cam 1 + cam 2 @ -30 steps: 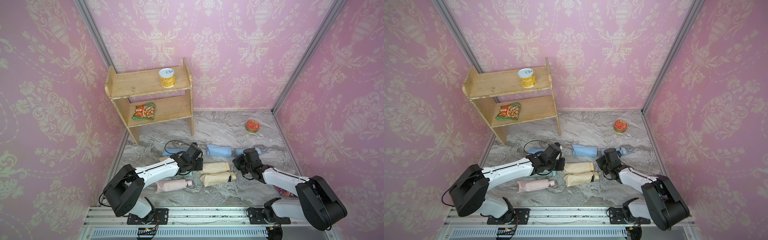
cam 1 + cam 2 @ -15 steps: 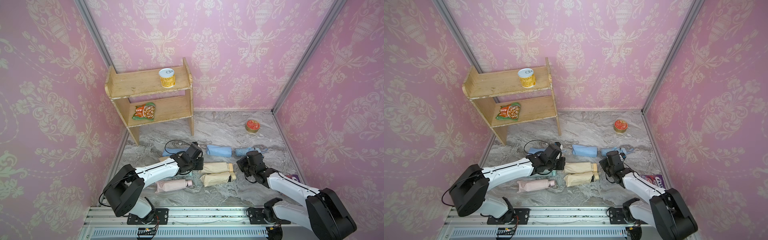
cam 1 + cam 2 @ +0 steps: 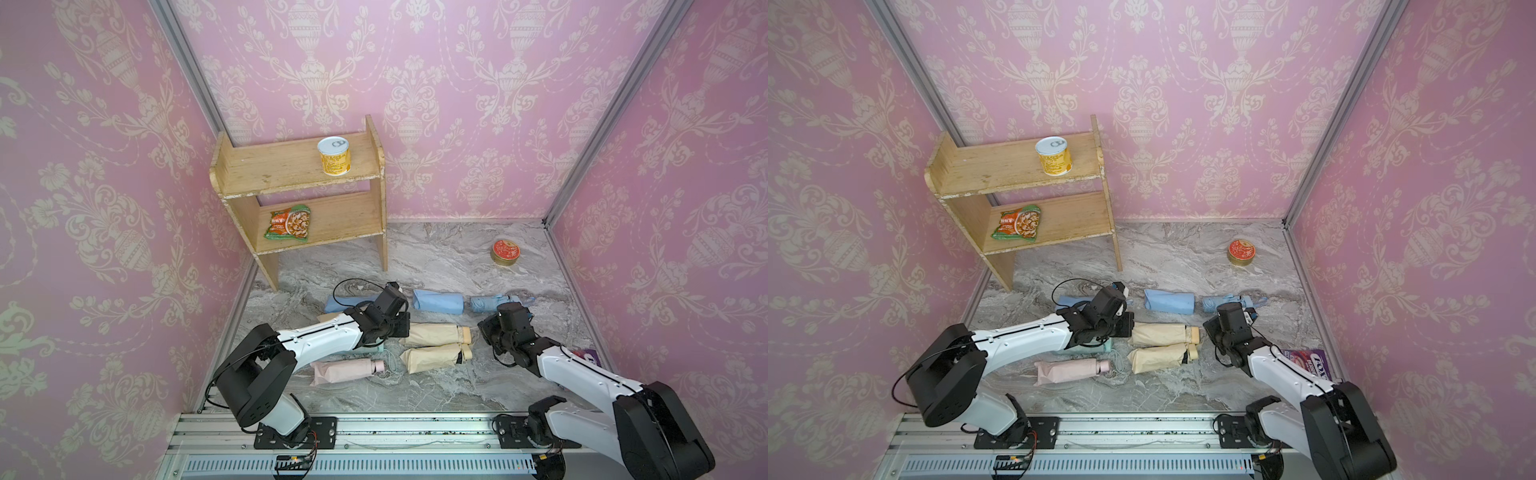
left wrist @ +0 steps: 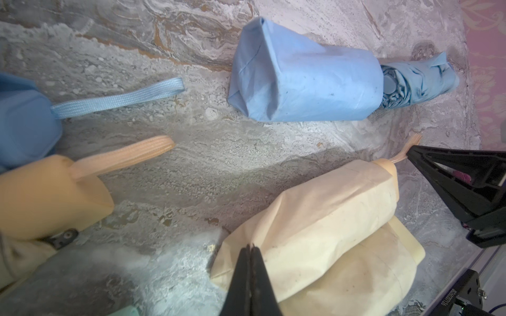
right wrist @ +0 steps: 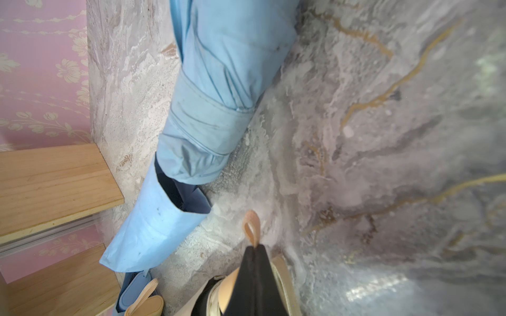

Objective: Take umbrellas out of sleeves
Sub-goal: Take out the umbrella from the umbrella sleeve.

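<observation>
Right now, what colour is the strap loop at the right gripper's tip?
Peach-beige strap loop, clearest in the right wrist view, at the right gripper.

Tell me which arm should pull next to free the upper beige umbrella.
Right, likely. Right fingers pinch the handle strap at the open end; left fingers only pin the beige sleeve at its closed end.

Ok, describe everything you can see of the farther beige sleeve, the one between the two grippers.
The beige sleeve is a smooth, lightly creased and smudged fabric tube lying flat on the marble floor, touching a second beige sleeve beside it. A beige umbrella handle pokes from its open end. The left gripper is shut on its closed end; the right gripper is shut on the handle's strap loop.
</observation>
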Tool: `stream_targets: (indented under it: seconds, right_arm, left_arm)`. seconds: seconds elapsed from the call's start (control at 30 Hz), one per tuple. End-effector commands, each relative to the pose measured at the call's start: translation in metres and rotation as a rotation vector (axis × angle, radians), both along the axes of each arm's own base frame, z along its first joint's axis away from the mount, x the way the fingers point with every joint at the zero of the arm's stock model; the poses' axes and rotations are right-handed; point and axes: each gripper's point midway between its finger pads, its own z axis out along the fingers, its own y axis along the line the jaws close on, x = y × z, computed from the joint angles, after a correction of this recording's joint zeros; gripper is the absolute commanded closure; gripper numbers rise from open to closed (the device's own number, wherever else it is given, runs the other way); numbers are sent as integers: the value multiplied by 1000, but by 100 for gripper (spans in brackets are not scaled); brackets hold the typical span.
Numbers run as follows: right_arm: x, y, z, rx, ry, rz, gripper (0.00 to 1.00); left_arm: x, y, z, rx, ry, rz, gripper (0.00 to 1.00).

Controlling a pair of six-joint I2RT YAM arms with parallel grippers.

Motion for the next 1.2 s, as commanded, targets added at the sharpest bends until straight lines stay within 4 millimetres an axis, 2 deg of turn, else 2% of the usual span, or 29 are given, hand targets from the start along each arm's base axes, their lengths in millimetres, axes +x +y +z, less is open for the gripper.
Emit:
stream_targets:
  seconds: [0.0,0.6,1.17]
  right_arm:
    - [-3,-13,-1,-45,3,-18,100]
    - [-1,-32,4,-46,-1,-42,100]
    - [2,-50,7,-43,-4,-69,100]
  left_arm:
    - [4,-15,9,-38,-10,-17,100]
    - [13,-41,4,-61,-11,-38,100]
    - [20,-50,4,-60,-19,-46,100]
